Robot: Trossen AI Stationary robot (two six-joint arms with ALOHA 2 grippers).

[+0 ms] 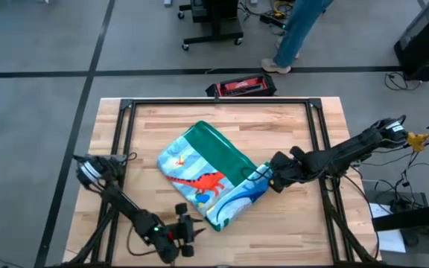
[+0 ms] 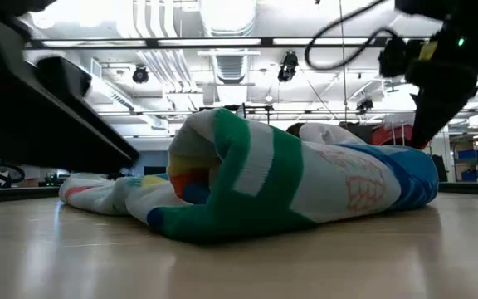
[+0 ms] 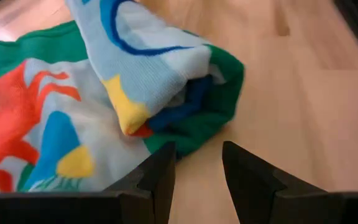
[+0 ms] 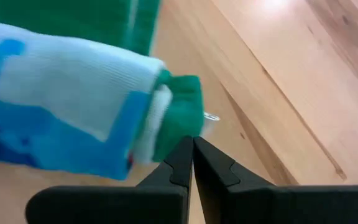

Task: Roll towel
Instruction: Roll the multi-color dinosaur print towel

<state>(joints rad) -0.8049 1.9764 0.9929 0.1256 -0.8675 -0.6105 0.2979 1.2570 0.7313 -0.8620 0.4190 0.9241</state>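
The towel (image 1: 207,175) lies slantwise in the middle of the table, with a green border and a red dinosaur on pale blue. Its near-right side is rolled up into a thick roll (image 1: 237,199) that rests on the flat part. My left gripper (image 1: 187,229) stands open low over the table, just short of the roll's near end (image 3: 179,93), with nothing between its fingers (image 3: 197,158). My right gripper (image 1: 272,181) is shut, its tips (image 4: 192,146) at the roll's far-right, green end (image 4: 179,112). In the low view the towel (image 2: 289,183) shows as a bulky roll on the wood. My right gripper's shut fingertips point slanting down at the green corner of the roll's end (image 4: 188,124). Whether they touch it I cannot tell; no cloth shows between them.
Black frame rails (image 1: 222,102) run around the tabletop. A red and black case (image 1: 240,87) lies beyond the far edge, and a person's legs (image 1: 296,37) show on the floor behind it. Bare wood (image 1: 296,231) lies to the near right of the towel.
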